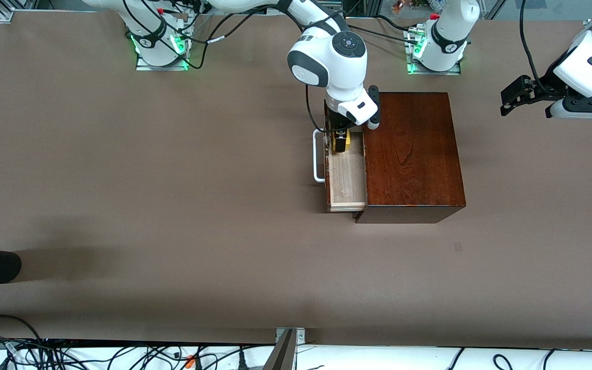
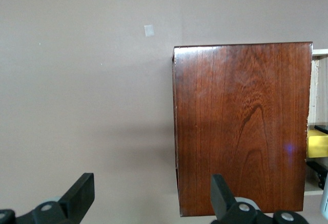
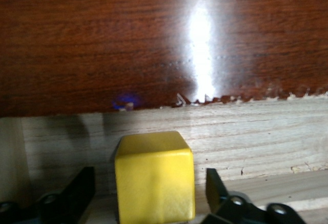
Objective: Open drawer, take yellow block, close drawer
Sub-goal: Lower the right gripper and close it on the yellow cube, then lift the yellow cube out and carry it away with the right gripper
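item: drawer [image 1: 346, 177], the sliding tray of a dark reddish-brown wooden box [image 1: 411, 154] standing right of centre in the front frame on the brown worktop [image 1: 172, 180]; condition: drawn out toward the right arm's end of the worktop, pale floor exposed, white handle [image 1: 318, 156] on its front. item: yellow block [image 1: 340, 142], lying in the drawer at its end farther from the front camera, just above mid-frame. item: right pincer [image 1: 340, 141], lowered into the drawer around the block; fingers spread, one on each side of the cube with a gap visible on both sides, so by appearance not yet pinching. item: left pincer [image 1: 513, 98], upper right of the front frame, fingers spread, holding nothing; this arm waits over the left arm's end of the worktop. progress, as judged: opening looks done; taking is in hand, with the squeeze and lift outstanding; closing is not yet begun. notes on views: the right wrist view alone shows the gaps between the fingers [image 3: 77, 188] and the yellow block [image 3: 154, 178], at lower centre of its frame, against the drawer's pale wall; the front view hides most of this under the wrist. the left wrist view shows the box lid from above and a yellow sliver [image 2: 318, 147] at its right edge. only the front view shows the handle and both arms.
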Available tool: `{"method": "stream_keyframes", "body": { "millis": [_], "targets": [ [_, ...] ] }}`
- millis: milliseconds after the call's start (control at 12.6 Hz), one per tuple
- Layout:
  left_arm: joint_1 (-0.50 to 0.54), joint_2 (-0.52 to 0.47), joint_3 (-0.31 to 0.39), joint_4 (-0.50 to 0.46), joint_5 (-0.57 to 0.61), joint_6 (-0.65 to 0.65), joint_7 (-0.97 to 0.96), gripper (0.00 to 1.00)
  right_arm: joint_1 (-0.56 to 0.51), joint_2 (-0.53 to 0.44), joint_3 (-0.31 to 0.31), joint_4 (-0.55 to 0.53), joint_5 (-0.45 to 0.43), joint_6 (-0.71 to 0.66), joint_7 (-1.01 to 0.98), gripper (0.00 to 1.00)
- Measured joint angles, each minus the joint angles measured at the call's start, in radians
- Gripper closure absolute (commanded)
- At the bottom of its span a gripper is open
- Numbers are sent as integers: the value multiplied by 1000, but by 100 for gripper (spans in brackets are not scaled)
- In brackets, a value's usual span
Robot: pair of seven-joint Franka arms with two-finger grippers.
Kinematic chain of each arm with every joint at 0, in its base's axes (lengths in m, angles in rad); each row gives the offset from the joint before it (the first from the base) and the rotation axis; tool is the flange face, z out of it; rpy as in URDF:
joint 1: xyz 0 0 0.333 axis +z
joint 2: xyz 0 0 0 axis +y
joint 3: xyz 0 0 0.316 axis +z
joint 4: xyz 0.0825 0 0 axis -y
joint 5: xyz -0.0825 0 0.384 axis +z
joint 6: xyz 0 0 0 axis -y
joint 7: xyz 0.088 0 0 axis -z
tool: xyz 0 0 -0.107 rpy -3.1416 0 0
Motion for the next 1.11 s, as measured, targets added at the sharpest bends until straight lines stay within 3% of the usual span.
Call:
{"method": "stream_keyframes", "body": {
  "millis": [158, 238, 555, 872, 1109],
  "targets": [
    [1, 0, 6, 0, 0, -21, 0, 0, 0, 0, 0, 1, 0, 0, 0, 79],
    [2, 0, 6, 0, 0, -26, 1, 0, 0, 0, 0, 2, 0, 0, -1, 84],
    [2, -1, 1, 10, 0, -27, 2, 0, 0, 0, -1, 28, 0, -28, -1, 87],
    [2, -1, 0, 13, 0, -28, 4, 0, 1, -6, 0, 153, 0, -207, 44, 87],
    [2, -1, 0, 14, 0, -30, 4, 0, -5, -73, -21, 191, 13, -287, 101, 87]
  ]
}}
